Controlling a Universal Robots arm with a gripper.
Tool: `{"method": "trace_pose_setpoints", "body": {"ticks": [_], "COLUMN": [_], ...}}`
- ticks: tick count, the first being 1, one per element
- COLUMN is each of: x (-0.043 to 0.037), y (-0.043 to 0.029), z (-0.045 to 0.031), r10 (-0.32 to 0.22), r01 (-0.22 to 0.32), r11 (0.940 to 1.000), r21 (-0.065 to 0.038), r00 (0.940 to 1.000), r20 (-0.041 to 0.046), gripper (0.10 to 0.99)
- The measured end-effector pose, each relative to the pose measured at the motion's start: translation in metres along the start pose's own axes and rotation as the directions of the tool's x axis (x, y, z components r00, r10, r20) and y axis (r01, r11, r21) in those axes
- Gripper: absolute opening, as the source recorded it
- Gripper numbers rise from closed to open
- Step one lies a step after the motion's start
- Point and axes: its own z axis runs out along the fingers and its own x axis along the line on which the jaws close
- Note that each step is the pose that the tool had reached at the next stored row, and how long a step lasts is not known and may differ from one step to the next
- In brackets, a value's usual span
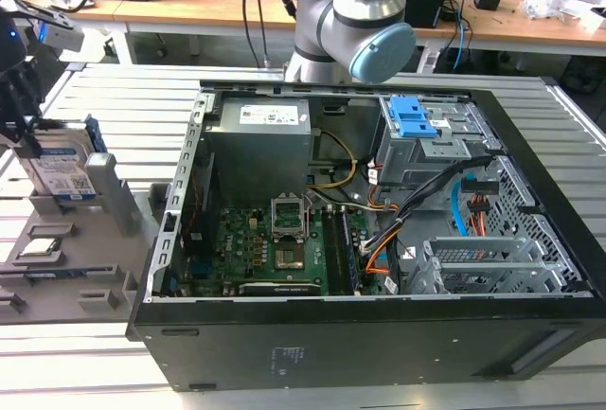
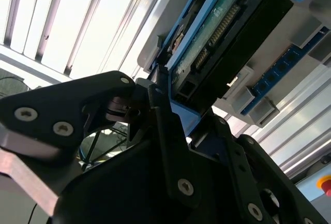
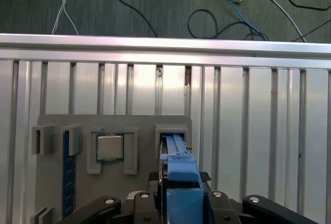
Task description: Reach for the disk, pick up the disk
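At the exterior view's far left, the gripper (image 1: 26, 131) is closed on the top of the disk (image 1: 64, 171). The disk stands on edge with its white-and-blue label facing the camera. In the second wrist view the black fingers (image 2: 163, 131) pinch narrowly on the disk's blue bracket (image 2: 181, 38), with the drive's green circuit board (image 2: 217, 32) beside it.

The disk stands at a slot in a grey fixture tray (image 1: 66, 240) that lies on the slatted aluminium surface (image 1: 123, 98). Whether its lower edge sits in the slot cannot be told. A grey upright post (image 1: 115, 197) of the tray stands just beside the disk, on the exterior view's right.

In the first wrist view a processor chip (image 3: 109, 147) lies in the next pocket, and a blue memory stick (image 3: 69, 177) sits on edge further along the tray.

The open computer case (image 1: 379, 334) lies near the tray, its side wall close to that post. The robot arm (image 1: 350, 22) rises behind the case.
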Motion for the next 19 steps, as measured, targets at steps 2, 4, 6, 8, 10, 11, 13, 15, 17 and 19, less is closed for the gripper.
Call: {"method": "trace_pose_setpoints", "body": {"ticks": [2, 4, 6, 8, 10, 11, 13, 15, 17, 19], "x": [0.0, 0.0001, 0.0001, 0.0001, 0.0002, 0.0002, 0.0002, 0.0003, 0.0003, 0.0004], "y": [0.0001, 0.0001, 0.0001, 0.0001, 0.0001, 0.0001, 0.0001, 0.0, 0.0, 0.0], "z": [-0.0022, -0.0041, -0.0056, -0.0077, -0.0091, -0.0098, -0.0125, -0.0142, -0.0165, -0.0186], "r10": [0.0, 0.0, 0.0, 0.0, 0.0, 0.0, 0.0, 0.0, 0.0, 0.0], "r01": [0.0, 0.0, 0.0, 0.0, 0.0, 0.0, 0.0, 0.0, 0.0, 0.0], "r11": [1.0, 1.0, 1.0, 1.0, 1.0, 1.0, 1.0, 1.0, 1.0, 1.0], "r21": [0.0, 0.0, 0.0, 0.0, 0.0, 0.0, 0.0, 0.0, 0.0, 0.0], "r00": [1.0, 1.0, 1.0, 1.0, 1.0, 1.0, 1.0, 1.0, 1.0, 1.0], "r20": [0.0, 0.0, 0.0, 0.0, -0.0005, -0.0007, -0.0009, -0.0009, -0.001, -0.001], "gripper": [0.369, 0.369, 0.369, 0.369, 0.369, 0.369, 0.369, 0.369, 0.369, 0.369]}}
